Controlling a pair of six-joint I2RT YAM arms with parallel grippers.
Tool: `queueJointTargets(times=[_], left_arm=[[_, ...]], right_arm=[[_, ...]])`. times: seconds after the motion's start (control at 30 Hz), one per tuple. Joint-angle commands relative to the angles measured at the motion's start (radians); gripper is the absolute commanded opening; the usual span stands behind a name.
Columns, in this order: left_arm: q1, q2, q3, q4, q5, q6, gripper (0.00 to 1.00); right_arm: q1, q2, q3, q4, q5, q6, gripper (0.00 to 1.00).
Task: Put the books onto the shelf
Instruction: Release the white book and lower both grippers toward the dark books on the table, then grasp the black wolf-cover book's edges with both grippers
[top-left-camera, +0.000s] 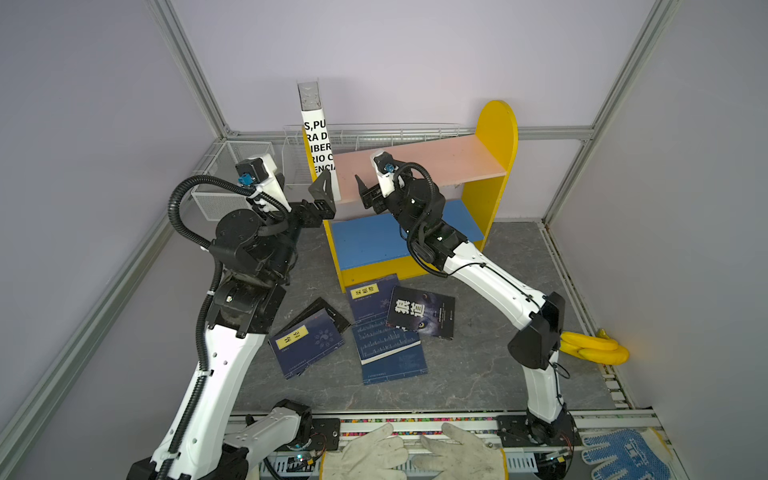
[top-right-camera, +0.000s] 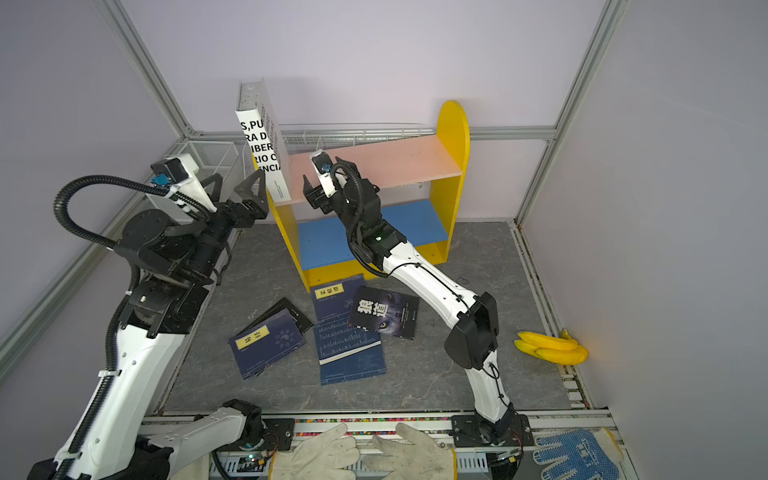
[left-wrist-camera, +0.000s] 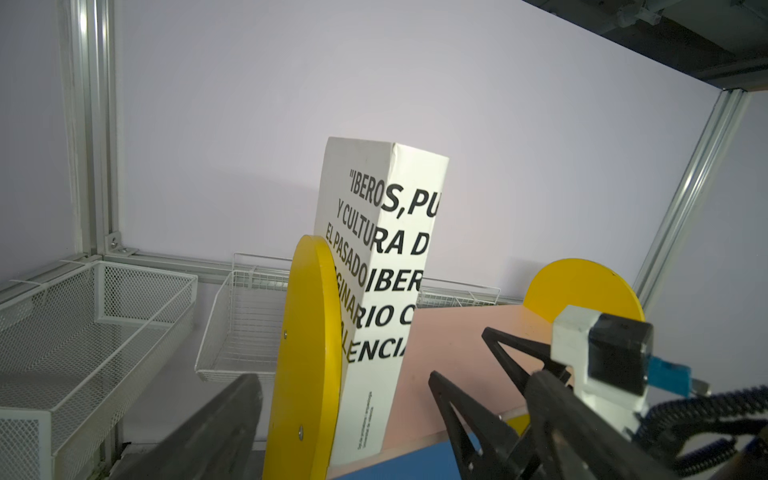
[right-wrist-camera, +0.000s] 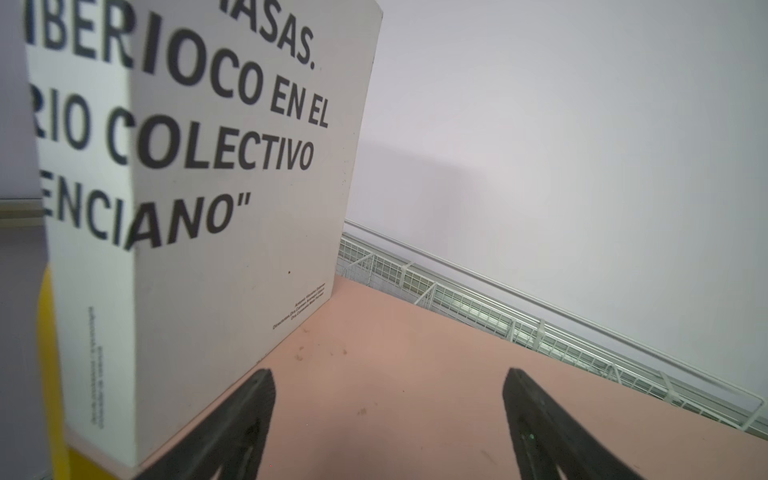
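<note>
Right gripper (right-wrist-camera: 388, 382): jaws wide apart, nothing between them, low over the pink upper board (right-wrist-camera: 415, 365), one finger just beside the white book (right-wrist-camera: 199, 232).

Left gripper (top-right-camera: 239, 178): jaws also spread and empty, close by the yellow side (left-wrist-camera: 307, 332) at that end of the shelf (top-left-camera: 496, 137).

The book stands upright against that panel. I judge the panel props it.

Legible: "IBEROS, PU…", "Y CULTURA", "EL PASADO", "COLECTIVO".

Remaining books (top-left-camera: 374, 332) lie on the table (top-left-camera: 478, 374). Black cover (top-left-camera: 419, 311) reads 狼道.
</note>
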Motion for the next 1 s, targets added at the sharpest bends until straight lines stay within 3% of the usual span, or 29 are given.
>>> queueJointTargets(times=[0.0,0.1,0.33,0.53,0.67,0.83,0.97], left_arm=[[-0.005,-0.061,-0.057,-0.07,0.06,-0.06,1.0],[-0.004,-0.11,-0.137,-0.119,0.094,-0.123,1.0],[-0.005,-0.149,-0.344,-0.193,0.287,-0.288,1.0],[-0.008,-0.062,-0.528,-0.14,0.438,-0.368,0.99],[-0.026,0.001,-0.672,0.022,0.488,-0.465,0.99],[-0.097,0.112,-0.734,0.12,0.502,-0.453,0.99],[-0.131,0.215,-0.731,0.111,0.493,-0.426,0.99]], right_arm=[[0.012,-0.134,-0.099,0.049,-0.051,0.021,0.89],[0.021,-0.251,-0.219,0.015,-0.074,0.036,0.89],[0.023,-0.526,-0.528,-0.193,-0.056,0.167,0.89],[0.0,-0.642,-0.727,-0.39,0.06,0.33,0.89],[-0.044,-0.654,-0.831,-0.502,0.102,0.502,0.9],[-0.171,-0.63,-0.982,-0.551,-0.073,0.758,0.92],[-0.232,-0.587,-1.074,-0.551,-0.168,0.859,0.94]])
